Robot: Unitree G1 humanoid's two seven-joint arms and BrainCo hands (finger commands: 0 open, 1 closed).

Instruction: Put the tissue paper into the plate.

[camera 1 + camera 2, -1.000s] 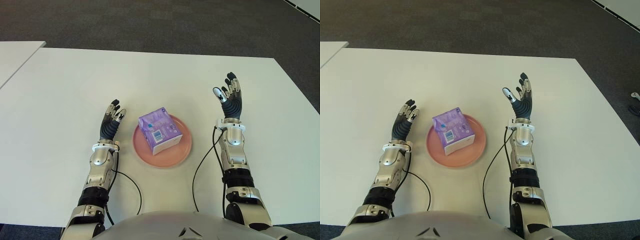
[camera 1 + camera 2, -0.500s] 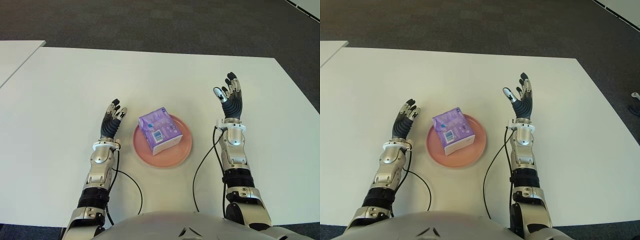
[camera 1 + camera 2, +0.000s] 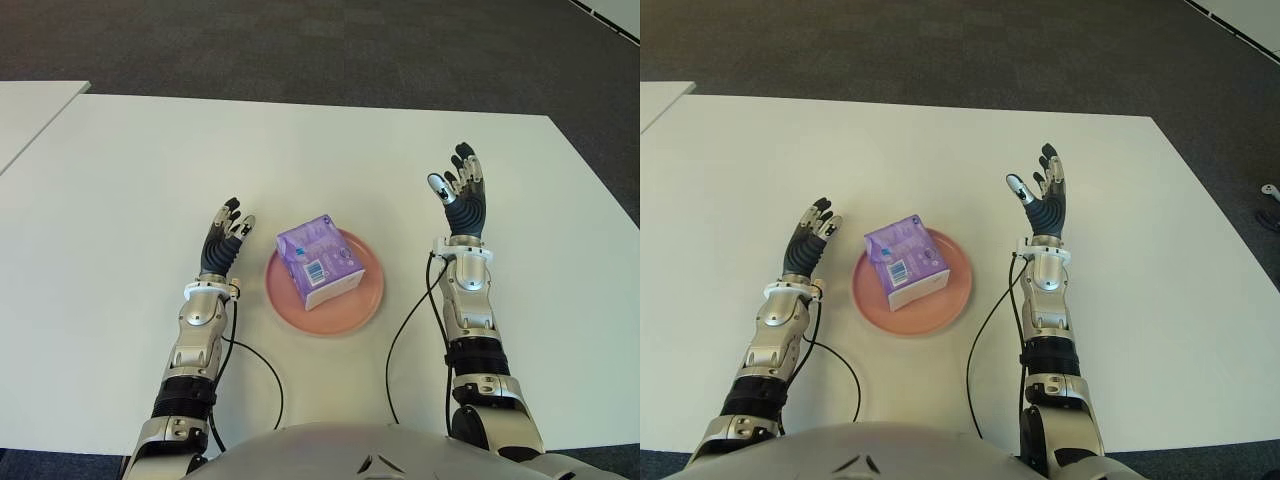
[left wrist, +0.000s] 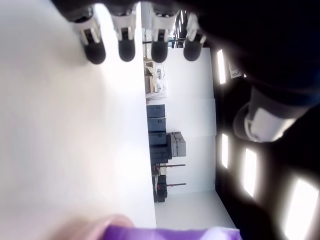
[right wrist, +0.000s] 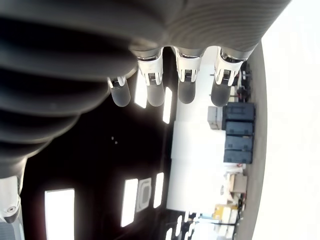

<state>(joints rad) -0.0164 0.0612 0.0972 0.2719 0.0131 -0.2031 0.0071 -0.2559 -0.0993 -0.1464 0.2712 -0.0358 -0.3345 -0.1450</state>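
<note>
A purple tissue pack (image 3: 319,260) lies in the pink plate (image 3: 358,305) near the middle of the white table (image 3: 300,150). My left hand (image 3: 224,240) hovers just left of the plate, fingers straight and spread, holding nothing. My right hand (image 3: 459,195) is raised to the right of the plate, farther off, palm open and empty. In the left wrist view the purple tissue pack (image 4: 170,232) shows at the frame's edge, opposite the straight fingertips (image 4: 126,50). The right wrist view shows only extended fingertips (image 5: 155,92) with nothing between them.
A black cable (image 3: 262,372) runs from each forearm across the table toward my body. A second white table (image 3: 30,110) stands at the far left. Dark carpet (image 3: 320,40) lies beyond the table's far edge.
My left hand has stayed in place beside the plate. The right hand, tissue pack and plate have stayed put.
</note>
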